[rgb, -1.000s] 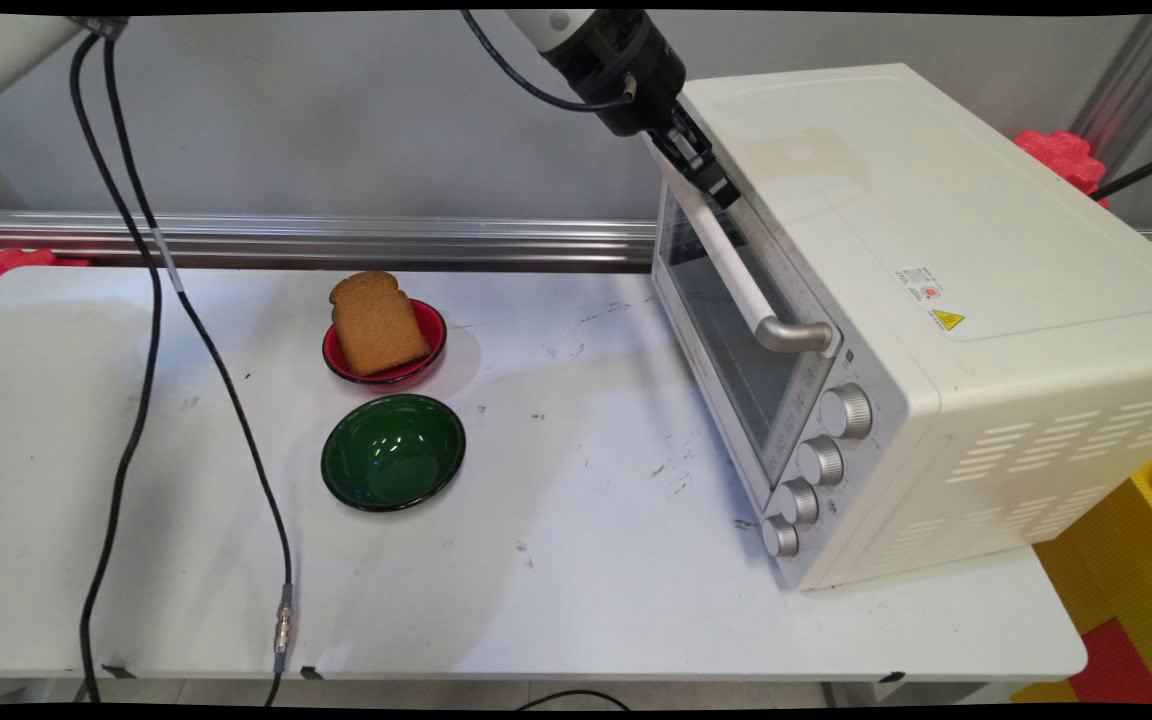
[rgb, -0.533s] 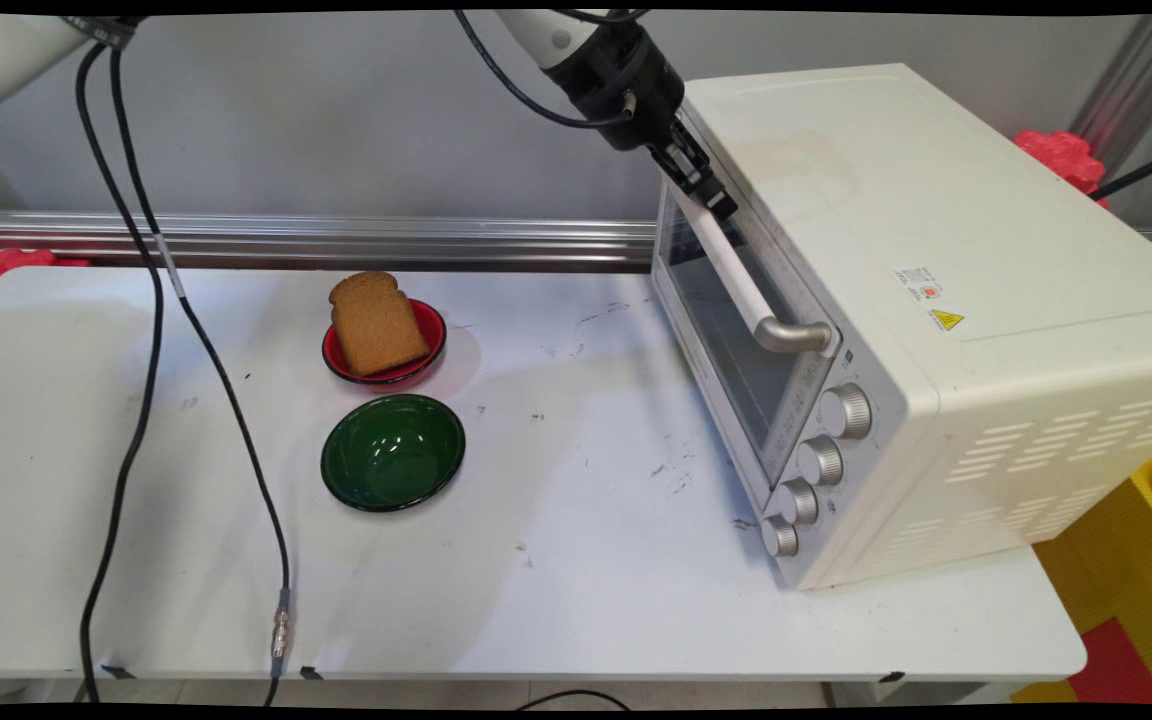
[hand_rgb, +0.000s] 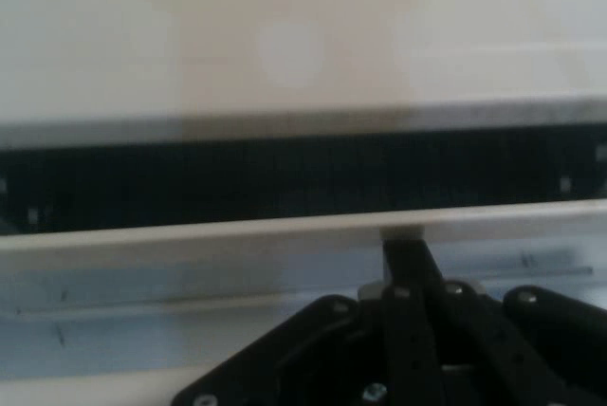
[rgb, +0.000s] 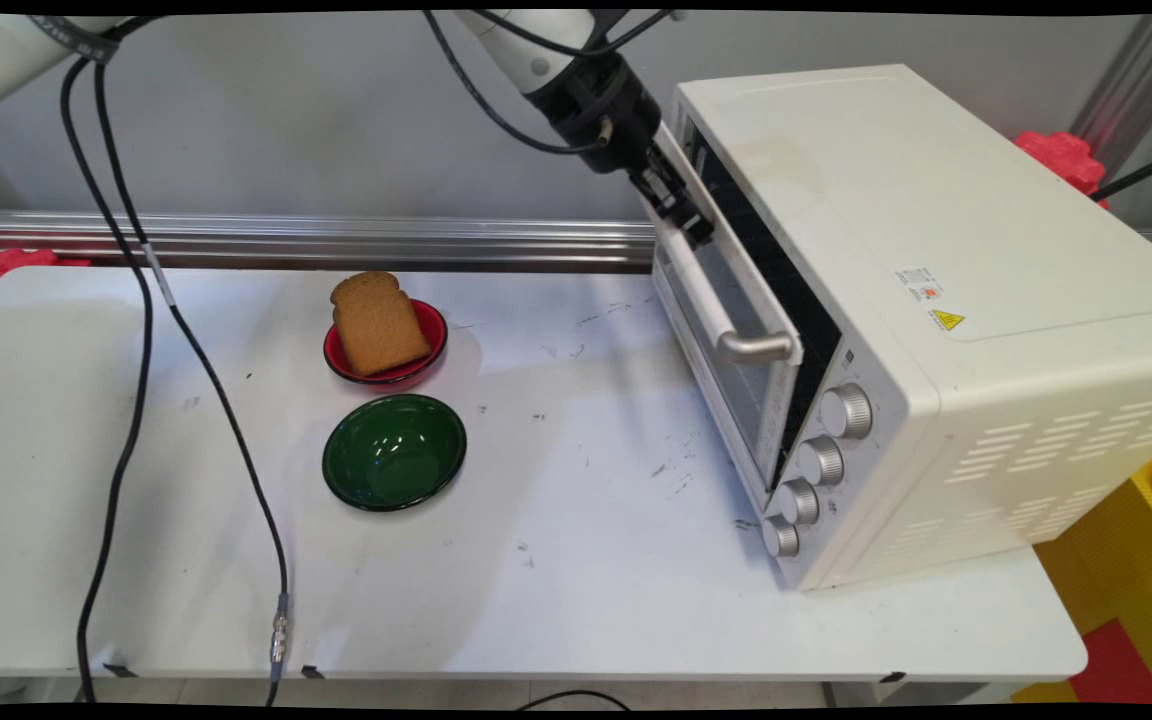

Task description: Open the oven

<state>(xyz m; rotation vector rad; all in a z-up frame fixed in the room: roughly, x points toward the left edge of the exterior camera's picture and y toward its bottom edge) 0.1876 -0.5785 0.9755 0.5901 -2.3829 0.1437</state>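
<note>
now | arm [rgb: 536,50] slants down-right | gripper [rgb: 681,205] hooked behind door handle [rgb: 701,290]

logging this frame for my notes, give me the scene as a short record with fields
hand: hand at the far end of the oven door handle
oven: white toaster oven on the table's right side, four knobs in front
door: door tipped partly open at the top, dark gap showing
bread: bread slice leaning in the red bowl
green bowl: green bowl empty, just in front of the red one
table: white table
</note>
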